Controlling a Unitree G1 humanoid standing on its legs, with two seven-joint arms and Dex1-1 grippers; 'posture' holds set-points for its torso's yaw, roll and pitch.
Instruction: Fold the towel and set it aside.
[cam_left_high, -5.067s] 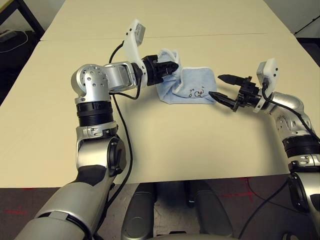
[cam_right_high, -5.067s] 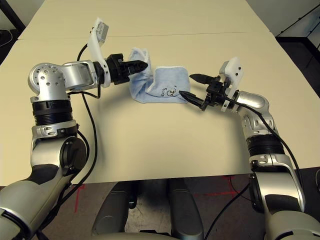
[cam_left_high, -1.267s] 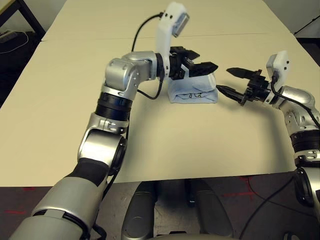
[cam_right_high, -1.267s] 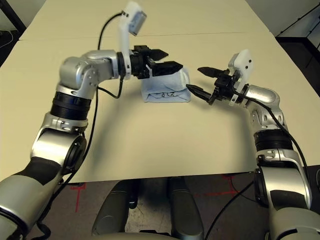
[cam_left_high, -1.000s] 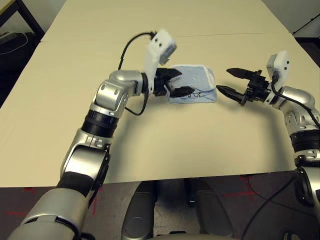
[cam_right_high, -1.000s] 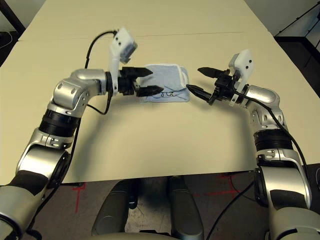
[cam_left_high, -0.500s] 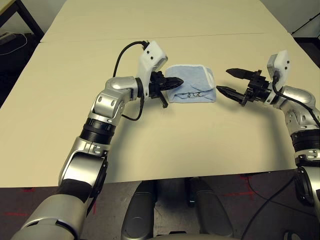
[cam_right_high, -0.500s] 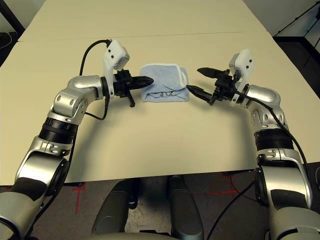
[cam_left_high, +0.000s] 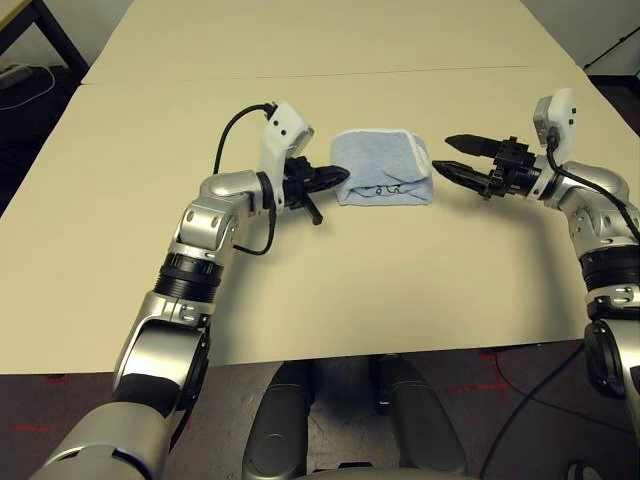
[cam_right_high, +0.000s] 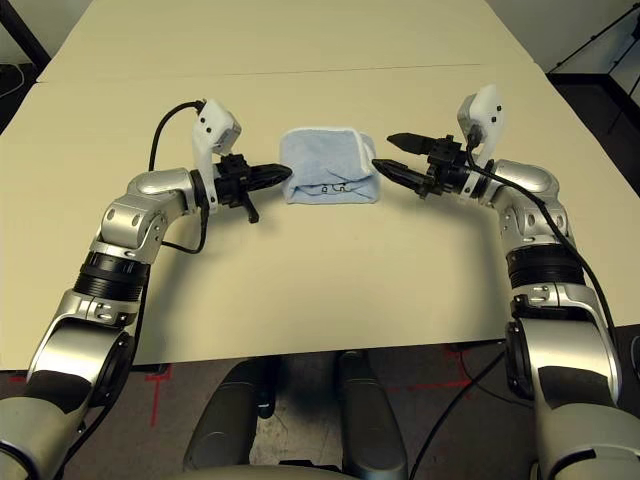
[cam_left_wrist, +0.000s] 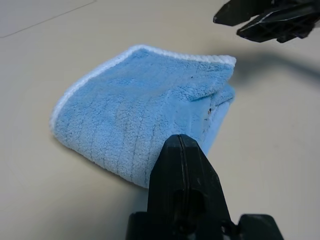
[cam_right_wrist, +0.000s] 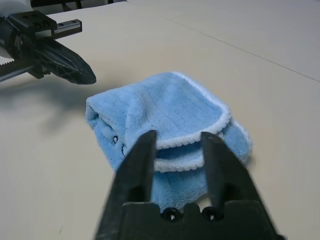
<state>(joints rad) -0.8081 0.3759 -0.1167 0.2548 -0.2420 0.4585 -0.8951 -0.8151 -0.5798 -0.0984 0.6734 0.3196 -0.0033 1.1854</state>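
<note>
While the towel (cam_left_high: 382, 170) lies folded into a compact bundle mid-table (cam_left_high: 330, 290), neither gripper holds it: left gripper (cam_left_high: 338, 176) fully closed, empty, just beside it; right gripper (cam_left_high: 450, 155) partly open, empty. Fold looks done; setting aside remains.

towel (cam_left_high: 382, 166): light blue, white edging, faint stripes | table (cam_left_high: 330, 290): beige
</note>
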